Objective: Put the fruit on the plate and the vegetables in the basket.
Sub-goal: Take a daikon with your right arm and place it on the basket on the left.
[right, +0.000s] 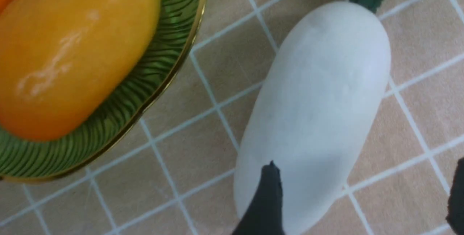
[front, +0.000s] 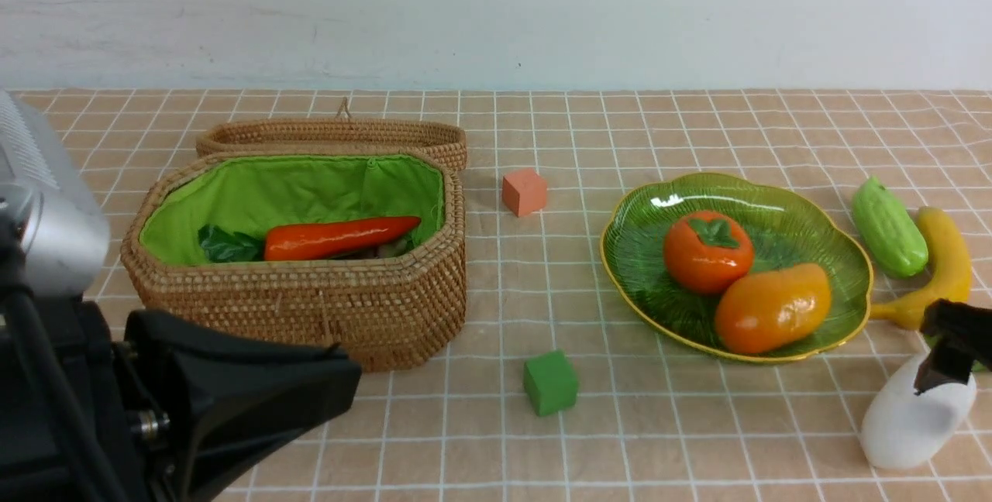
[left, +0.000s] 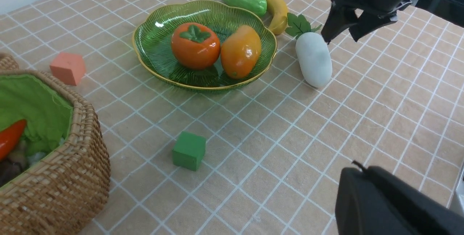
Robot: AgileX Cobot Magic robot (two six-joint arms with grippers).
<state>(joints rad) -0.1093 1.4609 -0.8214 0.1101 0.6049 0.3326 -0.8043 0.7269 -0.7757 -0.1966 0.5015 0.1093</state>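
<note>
Basket (front: 310, 293), at nine o'clock on the tabletop (front: 496, 440) (twelve o'clock being the far wall), stands with its lid (front: 333, 132) open behind it. The carrot (front: 341, 237) lies inside, and a dark shape (left: 9, 169) beneath it is too hidden to name. Plate (front: 775, 204), at three o'clock, carries the persimmon (front: 707, 252) and the mango (front: 772, 308), which touch, the mango at the persimmon's five o'clock.

Left hand (front: 318, 382), raised at seven o'clock near the basket's front wall, is pressed together, with nothing seen in it. Right hand (left: 341, 37), at four o'clock, hovers with fingers spread to either side of the radish (front: 914, 417) and has no grip on it.

The radish lies on the tabletop just outside the plate's rim, at the plate's four o'clock. Banana (front: 949, 262) and cucumber (front: 889, 227) lie side by side at the plate's three o'clock, also outside the rim. A green cube (front: 550, 383) and a salmon cube (front: 525, 191) sit between basket and plate.

By this layout, two fruits are placed and the banana remains. At least one vegetable is stowed, while the radish and cucumber remain; the radish looks to be next.
</note>
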